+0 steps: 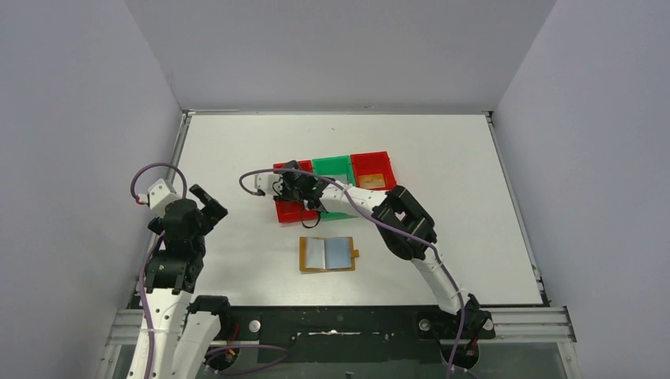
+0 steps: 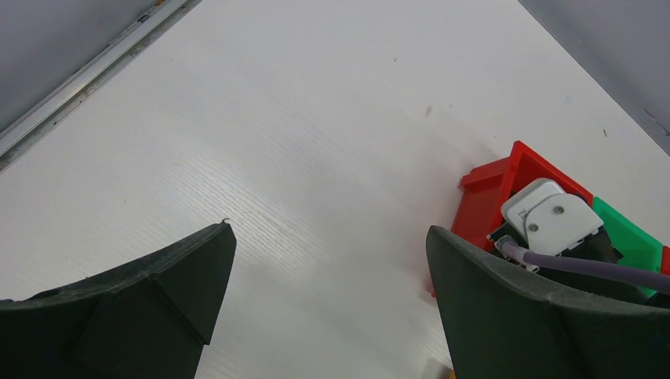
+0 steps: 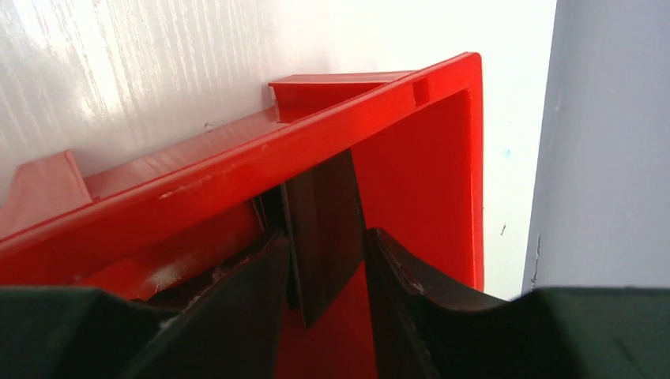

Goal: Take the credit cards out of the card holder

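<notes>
right jaws: parted, black card (image 3: 324,229) standing between them, upright inside left red bin (image 3: 419,174)
left jaws: spread wide, empty
card holder (image 1: 326,254): open flat on bench (image 1: 237,142) — near front edge

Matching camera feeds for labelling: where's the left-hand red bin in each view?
Top external: red bin mid-table, left end of the bin row.
Left wrist: at the right edge, next to the green bin.
Right wrist: fills the frame.
Shared landmark: the right gripper, fingers in it.
</notes>
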Robot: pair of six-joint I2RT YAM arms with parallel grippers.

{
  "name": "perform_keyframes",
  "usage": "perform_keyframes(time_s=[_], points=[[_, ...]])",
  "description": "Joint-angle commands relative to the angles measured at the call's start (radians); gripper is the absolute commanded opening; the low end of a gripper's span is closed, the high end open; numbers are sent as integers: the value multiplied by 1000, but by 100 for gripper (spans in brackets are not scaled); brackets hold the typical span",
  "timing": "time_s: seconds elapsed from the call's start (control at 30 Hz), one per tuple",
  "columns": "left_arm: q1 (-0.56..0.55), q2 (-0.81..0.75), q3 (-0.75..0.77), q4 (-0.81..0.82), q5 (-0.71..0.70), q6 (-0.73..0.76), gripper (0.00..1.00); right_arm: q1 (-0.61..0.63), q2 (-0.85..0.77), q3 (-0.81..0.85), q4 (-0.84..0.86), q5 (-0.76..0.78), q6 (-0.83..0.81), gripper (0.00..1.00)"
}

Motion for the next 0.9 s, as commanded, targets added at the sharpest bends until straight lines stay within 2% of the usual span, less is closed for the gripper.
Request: perform_keyframes(time_s=[0.0, 0.33, 0.5, 0.6, 0.73, 0.8, 0.87], points=[[7, -8, 23, 27, -3, -2, 93, -10, -100, 7, 4, -50, 52, 42], [7, -9, 21, 32, 6, 2, 94, -15, -215, -31, 33, -117, 158, 53], [7, -1, 22, 32, 16, 7, 93, -11, -285, -75, 41, -102, 238, 55], [5, 3, 17, 40, 39, 15, 94, -11, -391, -189, 102, -73, 408, 55], [4, 2, 7, 64, 82, 28, 94, -9, -632, -469, 280, 42, 718, 64], [4, 1, -1, 82, 114, 37, 93, -9, -728, -576, 277, 81, 887, 67], [4, 12, -5, 90, 136, 45, 93, -12, -793, -638, 197, 118, 1069, 69]])
